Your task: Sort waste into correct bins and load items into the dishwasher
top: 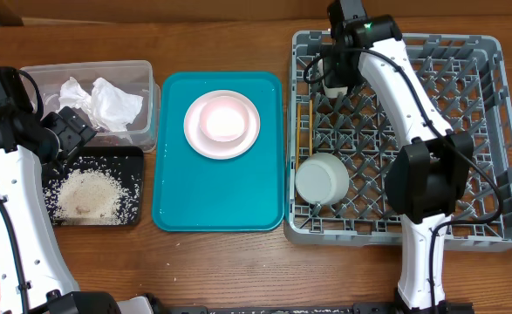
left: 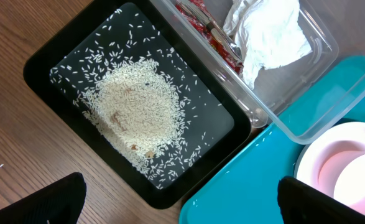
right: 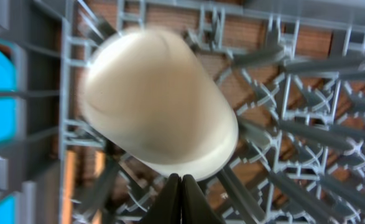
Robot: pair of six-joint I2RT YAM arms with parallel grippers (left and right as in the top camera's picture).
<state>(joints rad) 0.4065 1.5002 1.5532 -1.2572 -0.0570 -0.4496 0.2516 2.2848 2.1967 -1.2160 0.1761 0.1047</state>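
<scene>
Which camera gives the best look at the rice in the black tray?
Left wrist: the rice heaps centrally in the black tray, stray grains distinct. Overhead shows it small and less detailed. Right wrist shows the dish rack and a white cup, no rice.

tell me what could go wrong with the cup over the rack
The right gripper is shut right at the rim of the white cup, which looks blurred: it may slip or swing and land crooked among the dish rack pegs. It could also knock the chopsticks lying nearby.
</scene>
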